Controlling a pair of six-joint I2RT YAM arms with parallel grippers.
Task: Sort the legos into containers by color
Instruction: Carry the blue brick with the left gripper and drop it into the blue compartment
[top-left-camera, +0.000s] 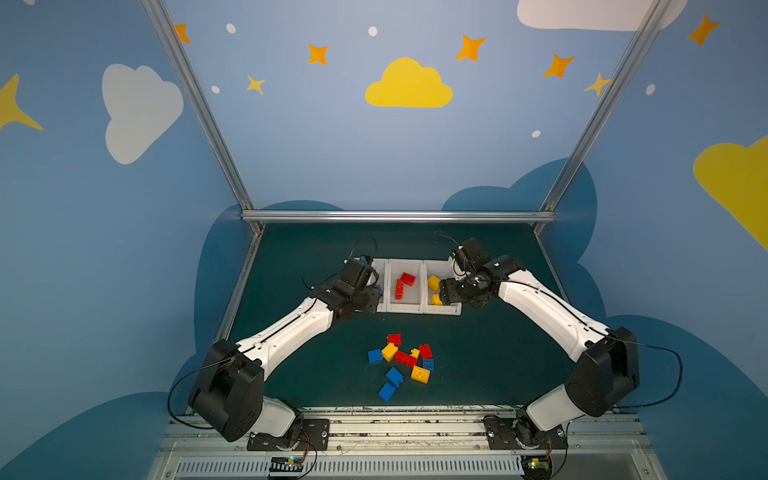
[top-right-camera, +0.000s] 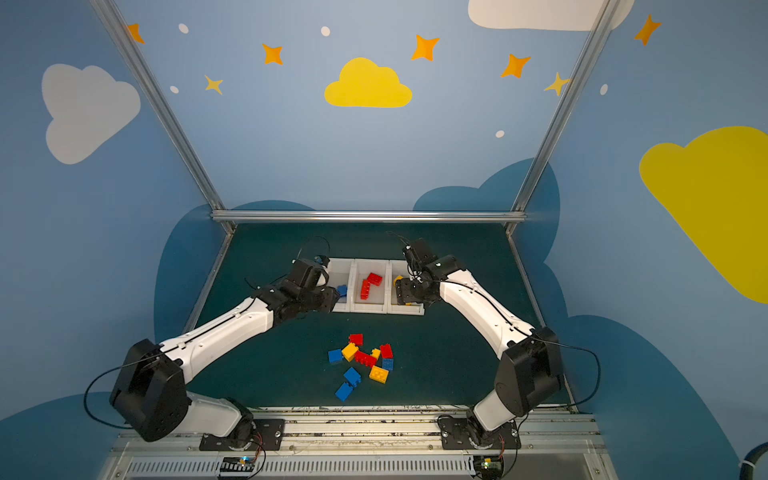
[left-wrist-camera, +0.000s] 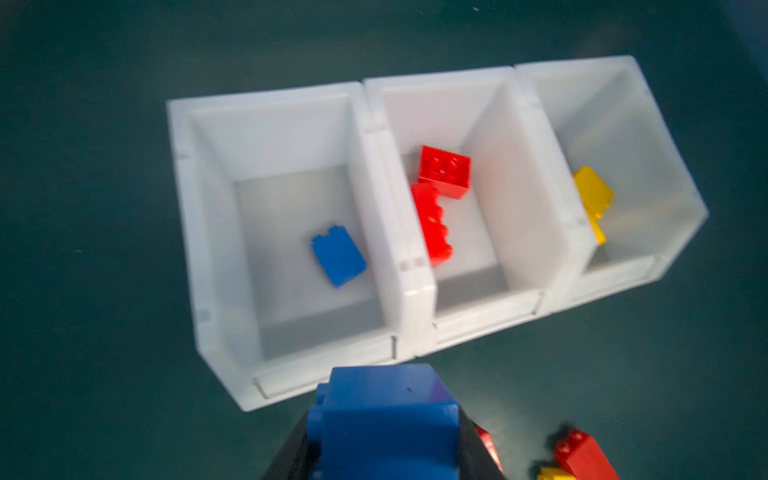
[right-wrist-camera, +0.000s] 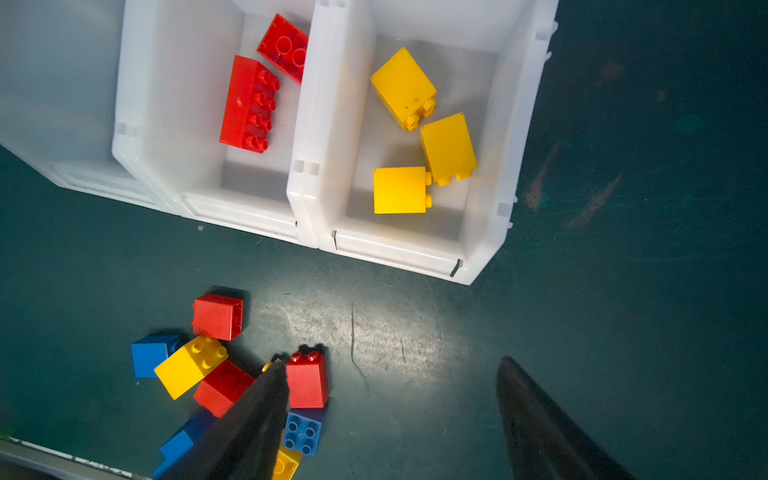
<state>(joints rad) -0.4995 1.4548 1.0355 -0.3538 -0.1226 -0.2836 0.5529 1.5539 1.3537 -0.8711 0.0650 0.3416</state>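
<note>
We've the left gripper (top-left-camera: 366, 296) clamped on a chunky blue plastic brick (left-wrist-camera: 384, 415), poised at the white plastic bin (left-wrist-camera: 291, 376) w/ one blue inside, prob. for a colour-matched drop. Right gripper (right-wrist-camera: 395, 419) gapes empty; loose bricks (top-left-camera: 401, 359) lie on green mat (top-left-camera: 490, 357).

Both top views: high, far, looking down over table (top-left-camera: 498, 353); wrist views: close, downward; all share containers (top-left-camera: 405, 309).

containers (right-wrist-camera: 332, 104): are showing as smooth, milky, half-translucent white plastic | legos (right-wrist-camera: 405, 89): are gleaming as hard glossy plastic | table mat (right-wrist-camera: 415, 332): is looking matt, lightly grained, wearing scuffs and scratches | frame rail (top-left-camera: 395, 216): is reading as ribbed bare metal, shining dully | arm shells (top-left-camera: 536, 305): are appearing as smooth white plastic with matt black joints
</note>
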